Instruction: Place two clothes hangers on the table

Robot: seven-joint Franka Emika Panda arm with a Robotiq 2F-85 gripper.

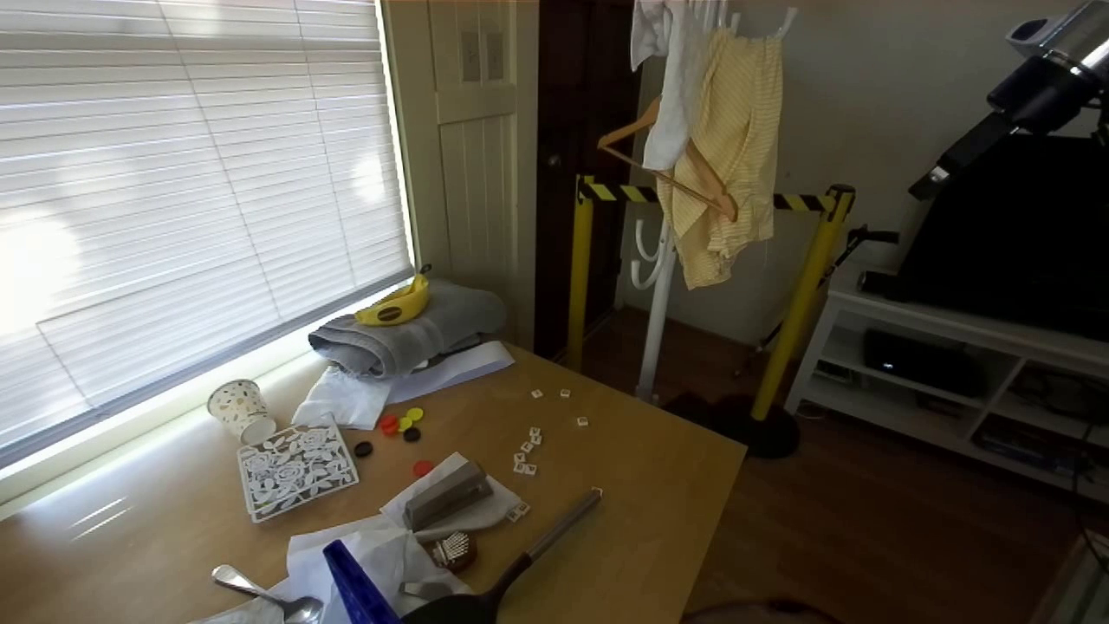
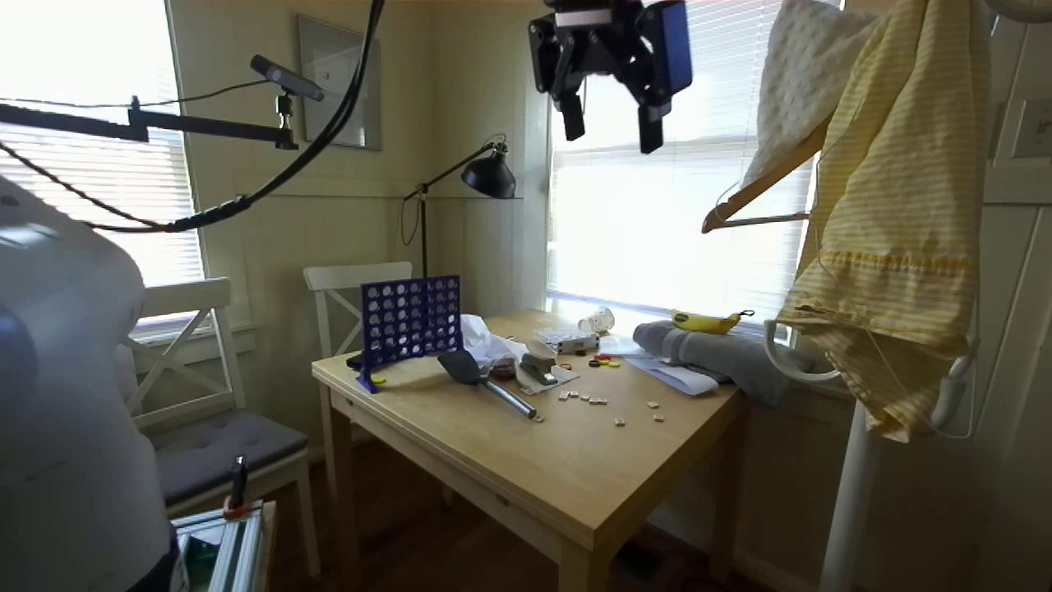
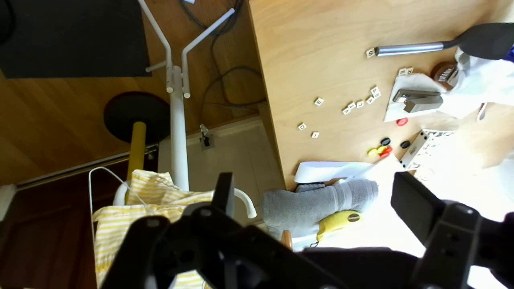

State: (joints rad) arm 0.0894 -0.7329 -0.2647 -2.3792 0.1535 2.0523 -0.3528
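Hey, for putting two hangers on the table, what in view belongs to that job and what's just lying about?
Part of the job:
table
gripper, open
thin wire hanger; a second isn't clear to me
perhaps the wooden hanger

Just lying about:
spatula
letter tiles
stapler
spoon
paper cup
grey towel
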